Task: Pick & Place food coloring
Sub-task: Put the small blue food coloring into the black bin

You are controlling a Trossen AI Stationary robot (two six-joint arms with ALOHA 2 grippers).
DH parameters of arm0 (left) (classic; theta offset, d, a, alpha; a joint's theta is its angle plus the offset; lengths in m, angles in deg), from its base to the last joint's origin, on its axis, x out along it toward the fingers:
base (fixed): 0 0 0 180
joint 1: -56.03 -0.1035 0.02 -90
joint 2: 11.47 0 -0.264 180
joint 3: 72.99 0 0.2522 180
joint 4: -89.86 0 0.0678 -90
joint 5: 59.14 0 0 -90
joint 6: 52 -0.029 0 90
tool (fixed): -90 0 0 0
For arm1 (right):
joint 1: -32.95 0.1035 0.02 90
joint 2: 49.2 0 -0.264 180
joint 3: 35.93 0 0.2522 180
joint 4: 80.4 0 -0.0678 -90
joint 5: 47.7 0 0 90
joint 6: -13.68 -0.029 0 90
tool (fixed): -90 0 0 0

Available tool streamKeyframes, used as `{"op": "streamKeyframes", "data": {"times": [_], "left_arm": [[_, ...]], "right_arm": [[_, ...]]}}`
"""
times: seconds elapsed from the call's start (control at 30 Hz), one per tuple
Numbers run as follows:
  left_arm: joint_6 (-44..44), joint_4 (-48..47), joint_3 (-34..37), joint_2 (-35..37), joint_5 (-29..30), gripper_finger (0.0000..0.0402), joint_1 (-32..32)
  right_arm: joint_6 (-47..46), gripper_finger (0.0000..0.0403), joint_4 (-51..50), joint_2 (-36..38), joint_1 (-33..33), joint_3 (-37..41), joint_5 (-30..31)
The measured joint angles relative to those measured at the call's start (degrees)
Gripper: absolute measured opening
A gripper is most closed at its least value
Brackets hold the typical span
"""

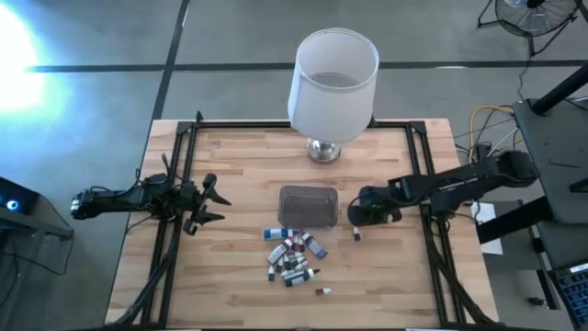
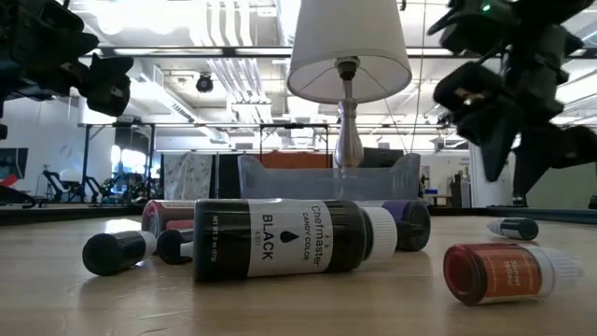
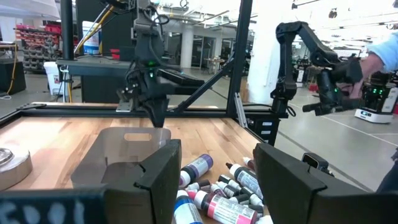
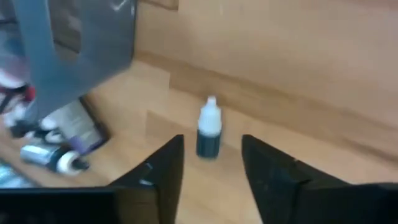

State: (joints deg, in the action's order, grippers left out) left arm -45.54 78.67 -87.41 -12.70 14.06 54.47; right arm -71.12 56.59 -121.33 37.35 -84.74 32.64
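Hovering open right gripper [image 4: 211, 165] above one small bottle [image 4: 208, 134], tub [image 4: 81, 37] blurred and cut off beside it

Arms: two, dark, jointed | left gripper [image 1: 209, 204]: black, two angular fingers | right gripper [image 1: 366, 210]: black, bulky, green indicator light on housing | fingers [image 4: 163, 171]: flat, matte, wedge-shaped | cabling: dark, along links
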Motion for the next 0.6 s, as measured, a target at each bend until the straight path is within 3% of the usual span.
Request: {"op": "streamKeyframes", "data": {"times": [0.17, 0.3, 0.6], "left_arm": [[0.0, 0.01, 0.0, -0.01, -0.01, 0.0179, 0.0], [0.0, 0.02, 0.0, -0.01, -0.01, 0.0179, 0.0], [0.0, 0.1, 0.0, -0.01, 0.0, 0.0179, 0.0]], "right_arm": [[4.26, 0.0215, -0.18, -8.77, 1.28, -3.37, 0.86], [5.56, 0.0228, -0.18, -14.53, 3.26, -5.86, 1.99], [3.38, 0.0187, -2.16, -18.35, 4.89, -7.88, 5.81]]}}
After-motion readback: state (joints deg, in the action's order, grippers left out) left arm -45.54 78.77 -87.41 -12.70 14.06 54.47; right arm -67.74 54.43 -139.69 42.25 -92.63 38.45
